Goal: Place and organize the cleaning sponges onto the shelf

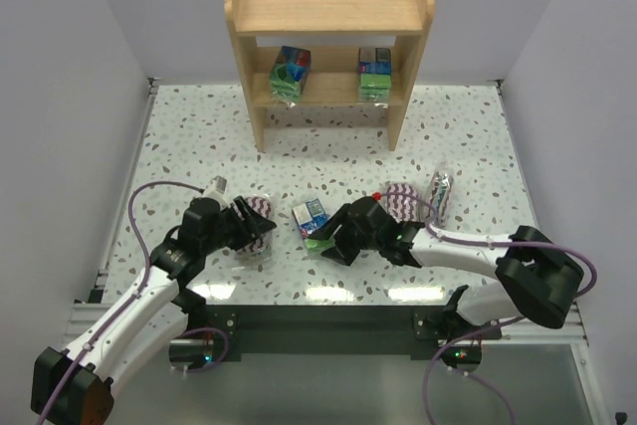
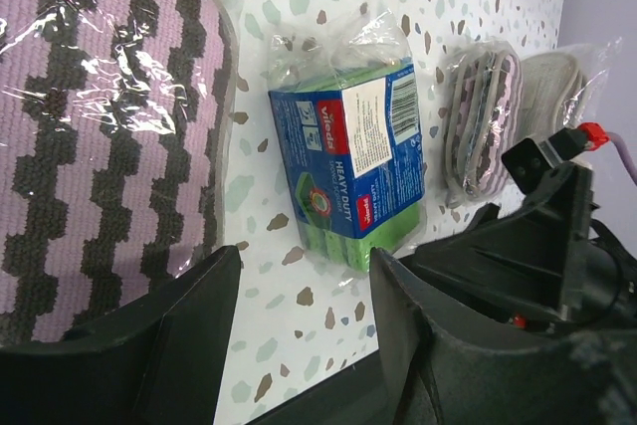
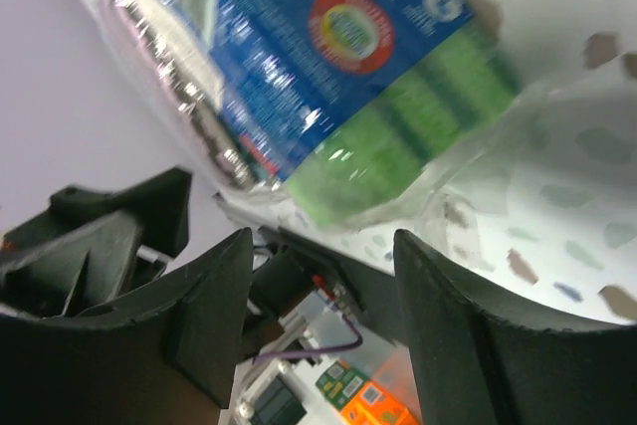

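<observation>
Cleaning sponges occupy two places: the shelf (image 1: 328,2) and the table (image 1: 199,136). The shelf stands at the middle of the table's far edge. Its lower tier carries two green-and-blue packs, the left shelf pack (image 1: 290,72) and the right shelf pack (image 1: 374,72), well apart, each near one side panel. A third pack (image 1: 311,218) lies flat near the middle of the table's near edge with its blue label facing up. The left zigzag pad (image 1: 261,218), purple and dark inside clear wrap, lies just to the left of that pack, toward the near-left corner. Two further wrapped pads, the inner pad (image 1: 403,196) and the outer pad (image 1: 441,191), lie side by side to the right of the third pack; whether they touch cannot be told. The left gripper (image 1: 257,231) is positioned over the left zigzag pad. In the left wrist view its fingers (image 2: 169,345) are spread, with bare table showing between them and the pad's edge passing under the left finger. The right gripper (image 1: 328,241) is at the near side of the third pack. In the right wrist view its fingers (image 3: 453,325) are spread, with the green end of the pack just beyond the tips. Contact between fingers and wrapping cannot be told.
</observation>
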`<move>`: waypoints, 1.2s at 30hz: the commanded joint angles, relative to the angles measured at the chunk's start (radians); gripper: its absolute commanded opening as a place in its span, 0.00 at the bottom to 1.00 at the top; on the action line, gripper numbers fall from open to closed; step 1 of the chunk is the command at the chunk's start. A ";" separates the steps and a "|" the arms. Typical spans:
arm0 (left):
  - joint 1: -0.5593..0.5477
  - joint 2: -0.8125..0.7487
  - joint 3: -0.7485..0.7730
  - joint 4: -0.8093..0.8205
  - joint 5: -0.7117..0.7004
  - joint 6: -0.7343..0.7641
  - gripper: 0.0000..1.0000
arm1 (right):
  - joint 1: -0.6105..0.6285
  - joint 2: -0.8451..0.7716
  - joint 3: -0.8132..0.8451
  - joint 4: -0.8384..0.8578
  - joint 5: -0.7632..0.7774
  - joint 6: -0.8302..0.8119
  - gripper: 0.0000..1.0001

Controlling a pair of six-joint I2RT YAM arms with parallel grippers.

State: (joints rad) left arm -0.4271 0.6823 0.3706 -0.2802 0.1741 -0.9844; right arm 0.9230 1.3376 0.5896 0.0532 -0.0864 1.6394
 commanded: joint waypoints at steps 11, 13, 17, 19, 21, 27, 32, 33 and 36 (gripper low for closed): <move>-0.004 -0.027 0.041 -0.027 -0.016 0.001 0.60 | -0.007 0.127 0.019 -0.007 0.188 0.045 0.25; -0.004 -0.026 0.045 -0.030 -0.015 0.003 0.59 | -0.013 0.097 0.010 -0.007 0.188 0.030 0.10; -0.004 -0.027 0.051 -0.033 -0.019 0.004 0.59 | -0.015 -0.014 0.006 -0.023 0.177 -0.006 0.00; -0.004 -0.027 0.057 -0.031 -0.021 0.003 0.59 | -0.016 -0.107 0.015 -0.032 0.191 -0.024 0.00; -0.004 -0.023 0.063 -0.030 -0.019 0.004 0.59 | -0.021 -0.167 0.038 -0.050 0.215 -0.045 0.00; -0.004 -0.013 0.093 -0.027 -0.025 0.013 0.59 | -0.076 -0.290 0.203 -0.163 0.304 -0.125 0.00; -0.004 -0.010 0.103 -0.030 -0.019 0.012 0.59 | -0.173 -0.232 0.357 -0.162 0.343 -0.133 0.00; -0.004 -0.012 0.103 -0.033 -0.019 0.009 0.59 | -0.199 -0.192 0.410 -0.158 0.346 -0.136 0.00; -0.004 -0.021 0.108 -0.042 -0.019 0.009 0.59 | -0.240 -0.093 0.516 -0.162 0.332 -0.145 0.00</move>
State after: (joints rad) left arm -0.4271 0.6739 0.4332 -0.3241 0.1596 -0.9840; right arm 0.7162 1.1618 0.9981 -0.1112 0.2073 1.5200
